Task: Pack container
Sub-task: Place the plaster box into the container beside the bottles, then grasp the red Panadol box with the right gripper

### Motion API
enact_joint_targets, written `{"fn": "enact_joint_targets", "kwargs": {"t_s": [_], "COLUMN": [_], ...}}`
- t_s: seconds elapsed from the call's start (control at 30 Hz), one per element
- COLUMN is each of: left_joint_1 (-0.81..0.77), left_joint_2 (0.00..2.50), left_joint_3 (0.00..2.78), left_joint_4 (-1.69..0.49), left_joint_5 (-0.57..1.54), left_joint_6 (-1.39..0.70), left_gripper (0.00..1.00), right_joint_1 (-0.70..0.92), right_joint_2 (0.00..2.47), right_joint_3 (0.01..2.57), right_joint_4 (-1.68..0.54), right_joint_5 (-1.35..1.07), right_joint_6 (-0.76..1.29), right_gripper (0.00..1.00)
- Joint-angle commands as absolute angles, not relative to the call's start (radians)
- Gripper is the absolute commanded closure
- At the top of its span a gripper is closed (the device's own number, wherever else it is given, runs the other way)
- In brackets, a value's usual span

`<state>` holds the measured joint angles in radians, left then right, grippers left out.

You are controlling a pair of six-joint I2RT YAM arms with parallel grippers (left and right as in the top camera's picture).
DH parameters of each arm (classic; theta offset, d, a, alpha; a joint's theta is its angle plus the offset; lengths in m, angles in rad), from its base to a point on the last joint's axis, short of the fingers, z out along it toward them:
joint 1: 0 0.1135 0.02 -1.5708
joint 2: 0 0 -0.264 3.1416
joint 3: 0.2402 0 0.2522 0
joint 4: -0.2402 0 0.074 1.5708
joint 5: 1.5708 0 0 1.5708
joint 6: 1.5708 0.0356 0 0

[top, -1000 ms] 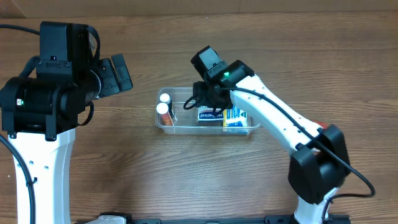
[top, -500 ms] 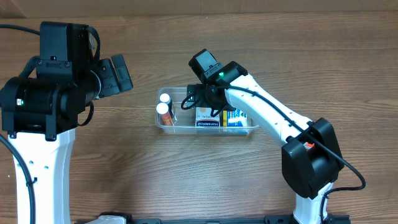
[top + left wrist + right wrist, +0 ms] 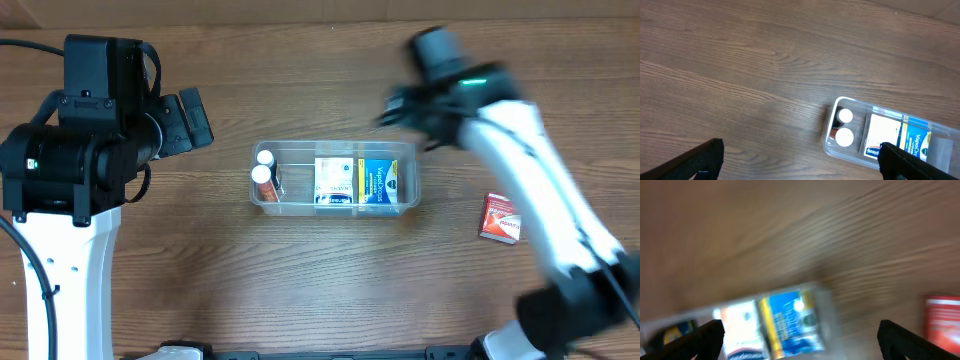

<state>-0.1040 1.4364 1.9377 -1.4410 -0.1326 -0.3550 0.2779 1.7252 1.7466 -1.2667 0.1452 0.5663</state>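
The clear container (image 3: 296, 178) sits mid-table. It holds two white-capped bottles (image 3: 262, 167) at its left end, a white box (image 3: 335, 180) in the middle and a blue box (image 3: 378, 182) at the right. My right gripper (image 3: 402, 110) is blurred by motion, beyond the container's far right corner, open and empty. In the right wrist view its gripper (image 3: 802, 342) hangs above the blue box (image 3: 787, 322) and container corner (image 3: 826, 311). My left gripper (image 3: 195, 120) is raised left of the container, open and empty. In the left wrist view the container (image 3: 829, 146) lies to the right.
A red box (image 3: 500, 217) lies on the wooden table to the right of the container; it also shows at the right edge of the right wrist view (image 3: 942, 322). The right arm stretches from the lower right corner up across the table's right side.
My right gripper has let go of the white box inside the container and swung up and to the right. The white box now lies flat. The left arm has not moved.
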Motion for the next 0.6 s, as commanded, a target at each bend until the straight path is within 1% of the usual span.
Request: {"fn": "enact_joint_targets", "kwargs": {"t_s": [0.0,0.07,0.2,0.37,0.47,0.53,0.57], "left_joint_1": [-0.098,-0.098,-0.098,-0.098,-0.098,-0.098,-0.098], "left_joint_2": [1.44,1.44,1.44,1.44,1.44,1.44,1.44], "left_joint_3": [1.944,1.944,1.944,1.944,1.944,1.944,1.944], "left_joint_4": [-1.436,-1.433,-1.433,-1.433,-1.433,-1.431,-1.431], "left_joint_5": [-0.141,-0.141,-0.141,-0.141,-0.141,-0.138,-0.138], "left_joint_6": [-0.325,-0.325,-0.325,-0.325,-0.325,-0.326,-0.329], "left_gripper": [0.0,0.0,0.0,0.0,0.0,0.0,0.0], "right_joint_1": [0.093,0.012,-0.081,-0.192,-0.232,-0.238,-0.238], "right_joint_2": [1.662,1.665,1.665,1.665,1.665,1.666,1.666], "right_joint_3": [1.766,1.727,1.593,1.353,1.256,1.19,1.17], "right_joint_4": [-1.356,-1.402,-1.382,-1.245,-1.177,-1.137,-1.122], "right_joint_5": [0.179,0.179,0.142,0.127,0.063,0.058,0.058], "right_joint_6": [0.436,0.377,0.313,0.291,0.178,0.076,0.059], "right_gripper": [0.0,0.0,0.0,0.0,0.0,0.0,0.0]}}
